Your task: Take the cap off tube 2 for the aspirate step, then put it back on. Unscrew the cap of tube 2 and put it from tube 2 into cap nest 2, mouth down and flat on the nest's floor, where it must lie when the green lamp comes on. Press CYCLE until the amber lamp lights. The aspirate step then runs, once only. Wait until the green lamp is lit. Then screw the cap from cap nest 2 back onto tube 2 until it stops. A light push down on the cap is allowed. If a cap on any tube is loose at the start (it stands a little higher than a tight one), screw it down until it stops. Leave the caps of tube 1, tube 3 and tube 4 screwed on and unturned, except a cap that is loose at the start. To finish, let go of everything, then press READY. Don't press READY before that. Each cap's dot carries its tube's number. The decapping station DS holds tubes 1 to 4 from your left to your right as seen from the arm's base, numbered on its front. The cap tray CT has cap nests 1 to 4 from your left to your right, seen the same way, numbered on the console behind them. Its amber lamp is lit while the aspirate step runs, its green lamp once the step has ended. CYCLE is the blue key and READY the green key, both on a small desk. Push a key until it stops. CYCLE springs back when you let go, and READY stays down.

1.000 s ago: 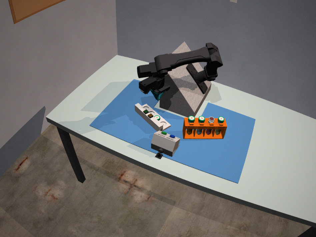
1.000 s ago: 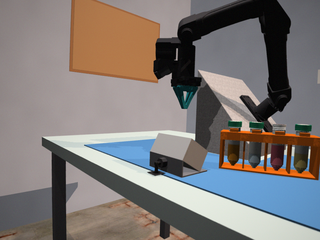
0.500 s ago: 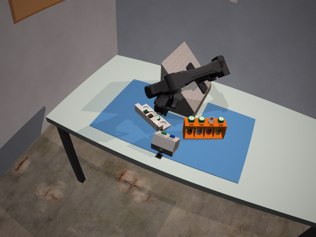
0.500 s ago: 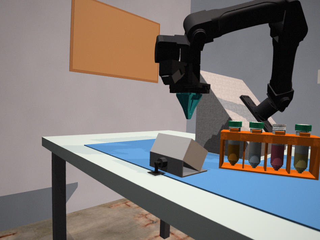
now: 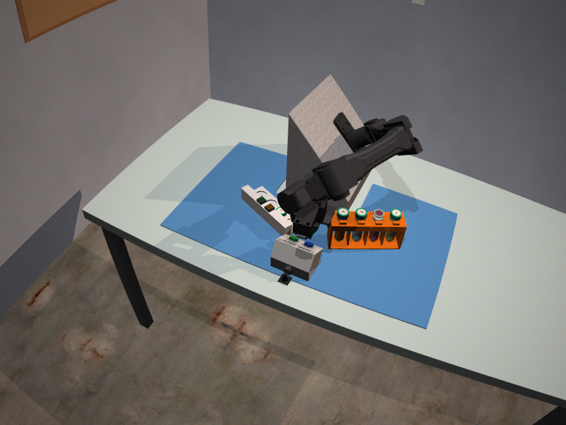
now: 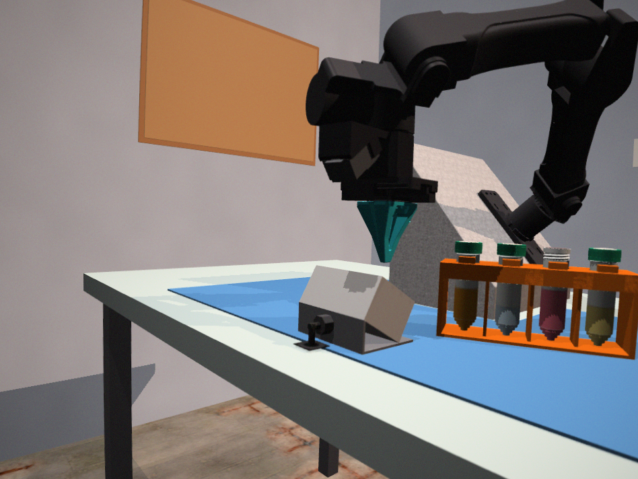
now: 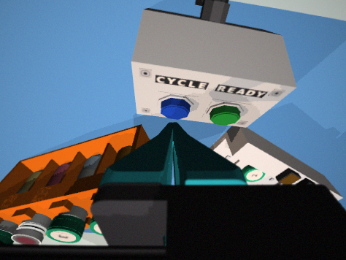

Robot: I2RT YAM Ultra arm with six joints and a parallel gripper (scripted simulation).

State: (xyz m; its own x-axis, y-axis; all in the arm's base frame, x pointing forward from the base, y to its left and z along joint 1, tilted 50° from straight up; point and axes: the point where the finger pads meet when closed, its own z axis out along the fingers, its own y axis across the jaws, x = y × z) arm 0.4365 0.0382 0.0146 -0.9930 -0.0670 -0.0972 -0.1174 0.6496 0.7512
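Note:
My gripper [image 7: 172, 129] is shut and empty, with its teal fingers pressed together into a point. It hangs point down a little above the small grey key desk [image 6: 355, 309], apart from it. In the wrist view the tip lies just short of the blue CYCLE key [image 7: 175, 108]. The green READY key [image 7: 225, 114] is beside it. The green cap marked 2 [image 7: 252, 174] lies in a nest of the white cap tray [image 5: 267, 208]. Tube 2 [image 5: 378, 215] stands uncapped in the orange station [image 5: 367, 228], its grey thread bare. The other three tubes carry green caps.
The tray's console shows a dark green lamp [image 5: 261, 199] and a dark amber lamp [image 5: 269, 207]; neither looks lit. A large grey wedge block [image 5: 320, 132] stands behind the arm. A small black camera [image 5: 285, 276] sits at the desk's front, near the table edge.

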